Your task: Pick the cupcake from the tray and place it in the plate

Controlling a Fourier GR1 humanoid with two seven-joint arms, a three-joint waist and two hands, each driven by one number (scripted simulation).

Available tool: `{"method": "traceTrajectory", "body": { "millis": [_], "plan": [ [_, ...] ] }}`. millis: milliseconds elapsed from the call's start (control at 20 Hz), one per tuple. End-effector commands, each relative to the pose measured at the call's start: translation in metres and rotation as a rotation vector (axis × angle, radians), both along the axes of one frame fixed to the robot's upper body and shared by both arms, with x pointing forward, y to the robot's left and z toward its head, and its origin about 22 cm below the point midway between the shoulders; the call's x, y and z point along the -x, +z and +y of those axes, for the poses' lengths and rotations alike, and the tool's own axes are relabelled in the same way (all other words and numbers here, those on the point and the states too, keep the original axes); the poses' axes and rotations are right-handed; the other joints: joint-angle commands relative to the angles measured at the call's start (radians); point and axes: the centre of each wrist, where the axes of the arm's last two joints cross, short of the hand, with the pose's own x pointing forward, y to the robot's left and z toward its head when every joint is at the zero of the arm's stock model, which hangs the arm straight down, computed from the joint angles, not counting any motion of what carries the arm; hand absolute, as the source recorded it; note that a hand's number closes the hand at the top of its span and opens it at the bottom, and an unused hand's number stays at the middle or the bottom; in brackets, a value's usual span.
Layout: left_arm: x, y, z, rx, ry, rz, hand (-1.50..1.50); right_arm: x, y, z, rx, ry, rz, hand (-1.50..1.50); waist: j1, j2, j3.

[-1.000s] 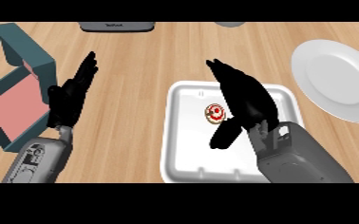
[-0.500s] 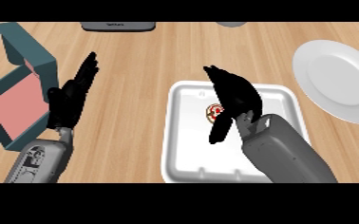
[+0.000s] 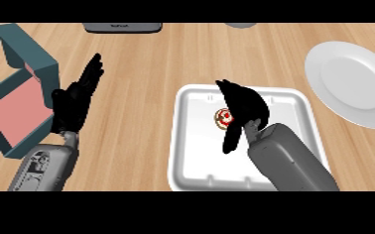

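A cupcake [image 3: 222, 117] with red and white topping sits in the white tray [image 3: 198, 153]; all but its right edge shows. My right hand [image 3: 244, 108] hangs over the tray right at the cupcake and covers only its right edge, fingers pointing up and left, thumb hanging down at the cupcake's lower right; I cannot see whether it touches. The white plate [image 3: 344, 87] lies at the right edge, apart from the tray. My left hand [image 3: 77, 99] rests open over the counter at the left, fingers up.
A teal frame with a pink inside [image 3: 26, 96] stands at the left edge. A dark grey object [image 3: 122, 27] and a grey item [image 3: 240, 25] sit at the counter's far edge. Bare wood [image 3: 154, 69] lies between tray and left hand.
My right hand has moved left and down over the tray and now covers more of the cupcake. The left hand has stayed in place.
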Motion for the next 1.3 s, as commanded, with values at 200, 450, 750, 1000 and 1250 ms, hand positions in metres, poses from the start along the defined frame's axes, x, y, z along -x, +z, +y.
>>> {"method": "traceTrajectory", "body": {
  "millis": [200,450,750,1000,1250],
  "plan": [
    [-0.002,0.001,-0.007,0.008,-0.01,0.0,0.0,-0.017,-0.027,-0.003,0.013,-0.022,0.041,-1.5,0.001,0.0,0.0],
    [-0.007,0.005,0.002,0.001,0.008,-0.003,0.0,-0.019,-0.035,-0.018,0.02,0.009,-0.004,1.5,0.0,0.0,0.0],
    [-0.007,0.005,-0.01,0.013,-0.008,0.026,0.0,-0.02,-0.038,-0.024,0.025,-0.001,-0.097,1.5,-0.001,0.0,0.0],
    [0.012,-0.007,0.017,-0.001,0.043,0.007,0.0,-0.005,-0.04,-0.15,0.091,-0.07,-0.118,1.5,-0.046,-0.005,0.001],
    [0.018,-0.009,0.032,0.006,0.11,0.011,0.0,0.008,0.002,-0.299,0.196,-0.263,-0.148,1.5,-0.112,0.005,0.009]
  ]
}}
